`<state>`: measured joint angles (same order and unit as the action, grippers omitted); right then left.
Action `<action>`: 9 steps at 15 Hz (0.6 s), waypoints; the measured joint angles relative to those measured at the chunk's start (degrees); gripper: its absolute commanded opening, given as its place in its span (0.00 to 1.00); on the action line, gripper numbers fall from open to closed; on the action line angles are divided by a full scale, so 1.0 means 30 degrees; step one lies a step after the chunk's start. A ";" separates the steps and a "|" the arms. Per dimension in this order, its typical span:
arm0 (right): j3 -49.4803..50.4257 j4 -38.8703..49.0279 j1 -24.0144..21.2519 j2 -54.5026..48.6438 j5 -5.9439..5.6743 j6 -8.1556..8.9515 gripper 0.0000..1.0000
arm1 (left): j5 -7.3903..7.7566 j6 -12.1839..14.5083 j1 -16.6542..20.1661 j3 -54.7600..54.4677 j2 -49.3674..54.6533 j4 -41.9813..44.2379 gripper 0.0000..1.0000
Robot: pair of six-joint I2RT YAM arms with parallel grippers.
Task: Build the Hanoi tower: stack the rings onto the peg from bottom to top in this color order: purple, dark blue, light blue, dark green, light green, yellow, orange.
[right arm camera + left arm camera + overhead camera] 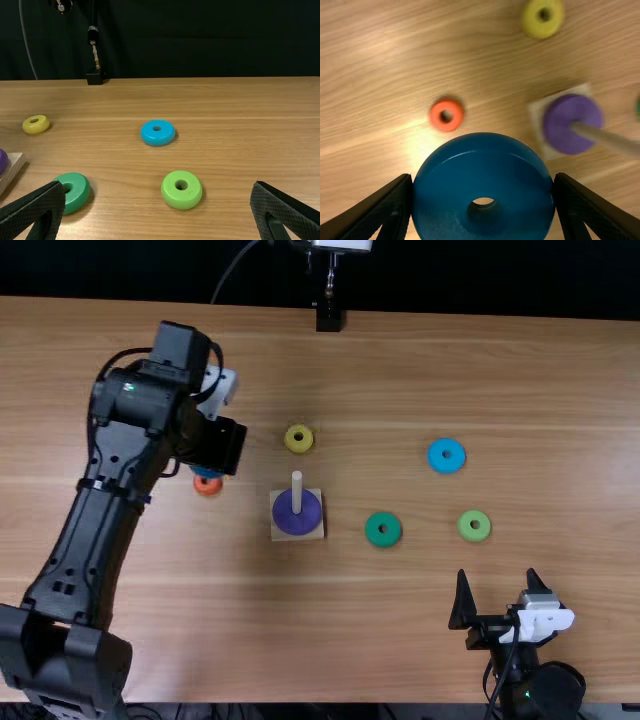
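1. Top view: the left gripper [224, 448] is over the left part of the table [560, 420]. In the left wrist view it pinches the dark blue ring [485, 155], a finger against each side and the hole between them.
2. Just beside the left gripper, toward the table's near edge, the orange ring [435, 119] lies on the wood.
3. To the right of the left gripper is the yellow ring [299, 447].
4. Also to its right, but closer to the near edge, sits the square wooden base [317, 533]. The purple ring [288, 520] rests on it, around the upright peg [297, 492].
5. The right gripper [498, 583] is low on the right, its two fingers spread wide with nothing between them.
6. Ahead of the right gripper's fingertips lies the light green ring [464, 527]; well beyond that is the light blue ring [434, 457].
7. Ahead and to the left of the right gripper, between it and the base, is the dark green ring [372, 530].
8. Far ahead of both grippers, a black stand [328, 318] is at the far edge.
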<state>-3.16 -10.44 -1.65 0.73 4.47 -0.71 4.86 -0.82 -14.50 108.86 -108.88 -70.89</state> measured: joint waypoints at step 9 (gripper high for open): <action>0.0007 0.0000 0.0000 0.0000 0.0000 -0.0007 1.00 | -0.0029 -0.3402 -0.3366 0.2157 0.0066 -0.0328 0.00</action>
<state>-3.14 -10.44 -1.65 0.73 4.47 -0.73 4.78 -11.03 -24.60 115.33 -108.68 -71.88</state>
